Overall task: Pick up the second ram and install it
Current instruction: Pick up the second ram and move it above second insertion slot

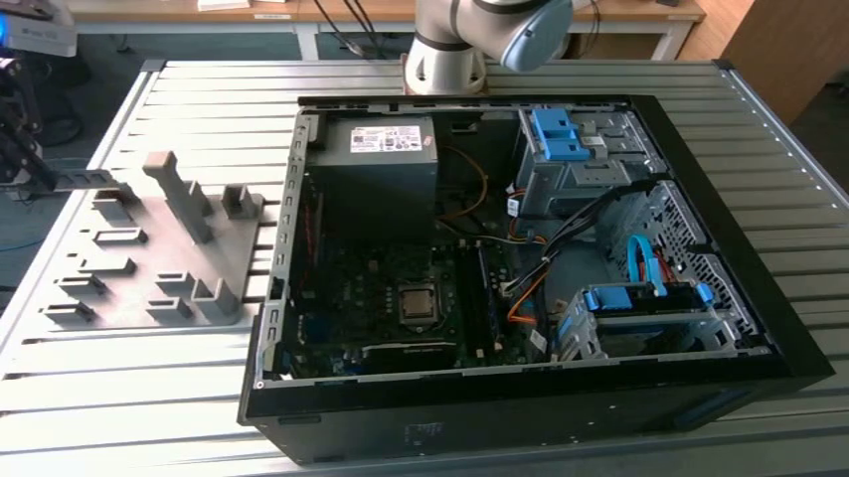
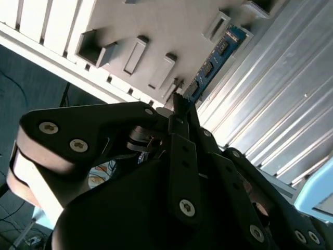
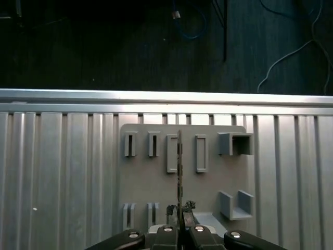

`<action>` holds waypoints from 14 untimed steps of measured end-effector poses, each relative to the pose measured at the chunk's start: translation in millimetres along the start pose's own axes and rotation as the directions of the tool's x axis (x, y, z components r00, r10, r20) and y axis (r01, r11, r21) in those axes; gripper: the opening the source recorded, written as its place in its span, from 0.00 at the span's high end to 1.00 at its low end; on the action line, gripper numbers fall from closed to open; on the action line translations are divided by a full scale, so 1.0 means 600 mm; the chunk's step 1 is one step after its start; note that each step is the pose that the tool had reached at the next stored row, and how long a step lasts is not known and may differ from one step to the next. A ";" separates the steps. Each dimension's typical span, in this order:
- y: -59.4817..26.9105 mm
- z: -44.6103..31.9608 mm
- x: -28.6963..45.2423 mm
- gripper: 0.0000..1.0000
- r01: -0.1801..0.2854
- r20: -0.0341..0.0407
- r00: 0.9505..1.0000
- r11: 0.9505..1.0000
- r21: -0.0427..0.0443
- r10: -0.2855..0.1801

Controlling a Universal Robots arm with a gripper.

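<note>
In both wrist views my gripper [image 3: 179, 212] [image 2: 179, 107] is shut on the second ram [image 3: 179, 169]. The ram is a thin stick seen edge-on, reaching out from the fingertips. In the second wrist view the second ram [image 2: 214, 61] shows its blue board and dark chips. It hangs over the grey fixture plate [image 3: 151, 182] [image 2: 156, 26], near its row of slot holders; whether it touches the plate I cannot tell. In the exterior view the fixture plate [image 1: 146, 288] lies at the left of the open computer case [image 1: 531, 397], whose motherboard [image 1: 385, 328] carries long black slot strips [image 1: 486, 288].
The slatted metal table [image 1: 133, 417] ends just beyond the plate, with dark floor and cables [image 3: 187, 31] past its edge. Tall holders [image 1: 179, 194] stand up from the plate. Inside the case are a power supply [image 1: 378, 164], blue drive cages [image 1: 630, 298] and loose cables.
</note>
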State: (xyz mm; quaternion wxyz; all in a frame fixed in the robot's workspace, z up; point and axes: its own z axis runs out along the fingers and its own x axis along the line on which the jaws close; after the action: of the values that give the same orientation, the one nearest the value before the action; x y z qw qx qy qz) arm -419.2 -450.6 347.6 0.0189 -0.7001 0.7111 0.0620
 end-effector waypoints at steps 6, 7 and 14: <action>0.000 -0.007 -0.001 0.86 -0.005 -0.078 0.997 1.000 0.001 0.005; 0.001 -0.014 -0.002 0.86 -0.005 -0.078 0.997 1.000 0.002 0.005; 0.004 -0.066 -0.008 0.86 -0.005 -0.078 0.997 1.000 0.002 0.005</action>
State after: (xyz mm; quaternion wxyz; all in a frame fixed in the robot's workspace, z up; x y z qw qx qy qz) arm -419.2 -450.3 387.5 -0.0087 -0.7003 0.7130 0.0341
